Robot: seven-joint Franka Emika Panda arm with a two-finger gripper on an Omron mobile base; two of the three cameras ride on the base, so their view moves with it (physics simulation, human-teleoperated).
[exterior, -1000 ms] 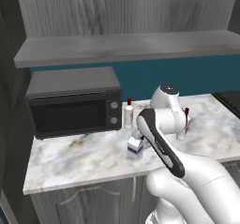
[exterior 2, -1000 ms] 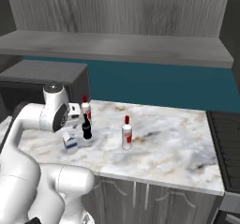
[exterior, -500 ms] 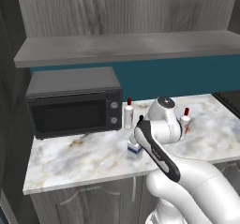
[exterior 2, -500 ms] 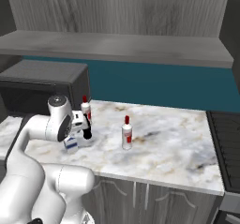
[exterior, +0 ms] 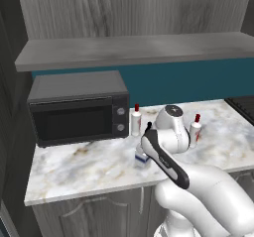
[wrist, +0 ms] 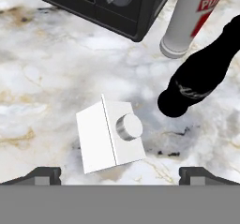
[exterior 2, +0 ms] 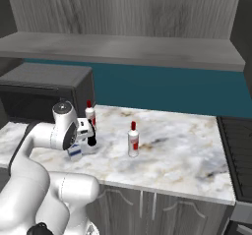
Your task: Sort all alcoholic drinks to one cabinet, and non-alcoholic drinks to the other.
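The milk carton stands on the marble counter, near its front edge. The cola bottle stands just right of it, a red-labelled bottle behind by the microwave. The gripper hovers above, fingers spread wide, holding nothing. Bare marble lies to the left.

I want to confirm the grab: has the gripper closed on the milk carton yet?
No, in the hand view the gripper stands open above the milk carton, fingertips well apart.
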